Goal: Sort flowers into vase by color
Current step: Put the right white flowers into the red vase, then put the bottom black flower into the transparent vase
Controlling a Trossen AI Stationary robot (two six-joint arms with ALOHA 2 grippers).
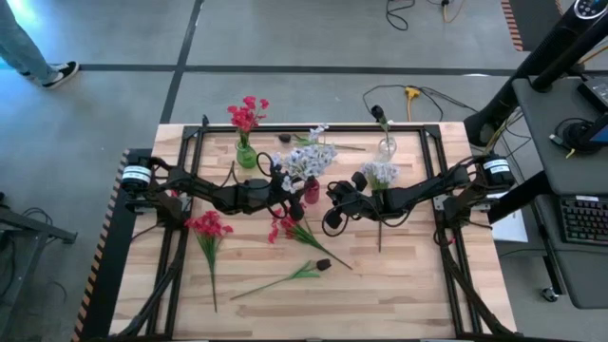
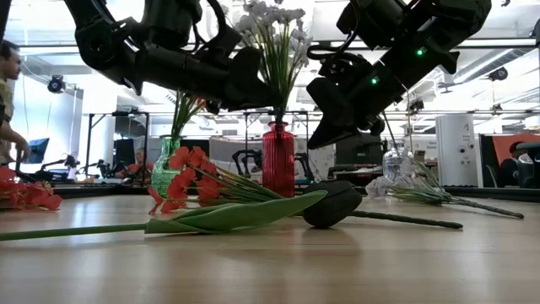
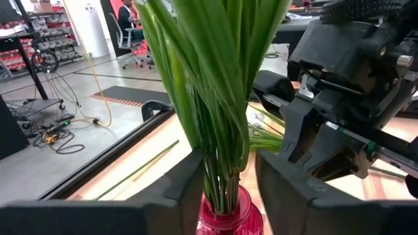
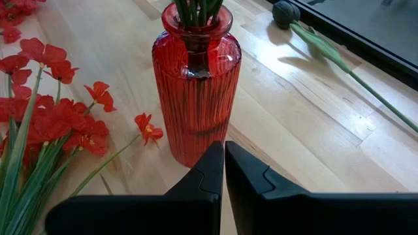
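A red vase stands mid-table with pale blue-white flowers in it. My left gripper is open, level with the vase's neck, one finger on each side of the green stalks with narrow gaps. My right gripper is shut, slanting down, close by the vase's lower side; whether it touches I cannot tell. A green vase holds red flowers. A clear vase holds a thin stem.
Red flower stems and a dark-bud stem lie on the near half of the table. A pale cluster lies under my right arm, another dark-bud stem at the far side. A person stands beyond the table.
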